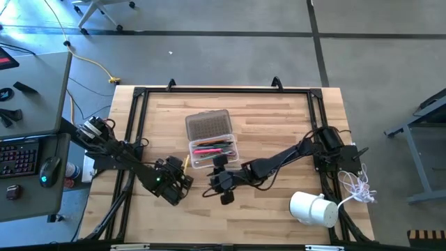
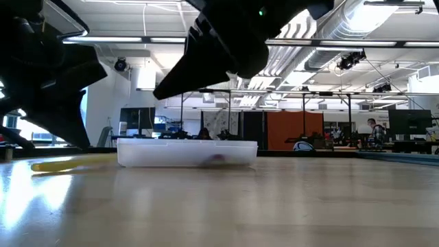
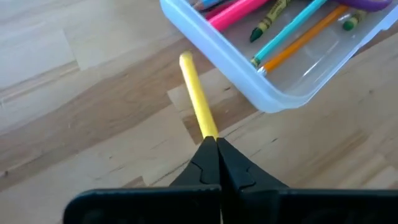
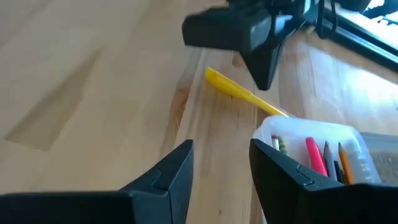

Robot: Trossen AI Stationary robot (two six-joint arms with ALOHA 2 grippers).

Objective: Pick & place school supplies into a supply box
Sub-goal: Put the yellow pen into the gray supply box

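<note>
- Yellow and thin, the pencil (image 3: 198,99) lies flat on the wooden table (image 1: 279,118), just beside the near left corner of the supply box (image 1: 214,151) and apart from its wall.
- The left gripper (image 3: 216,152) has its two dark fingers pressed together just short of the yellow pencil; the shaft lies ahead toward the box corner.
- The clear plastic box stands open, its ribbed lid (image 1: 208,125) lying behind it, and it holds pink, teal, orange and green sticks in the left wrist view.
- The right gripper (image 4: 221,165) hovers near the box's front edge with its fingers partly open and nothing between them.
- Judged from its look, the pencil is light and stiff, smooth enough to slide or swivel in a pinch.
- An end grip leaves a long free lever, so the shaft could pivot or droop when raised; a hold nearer the middle would carry it steadier.
- The box looks light too, and a knock from the free tip against its rim could shove it across the wood.
</note>
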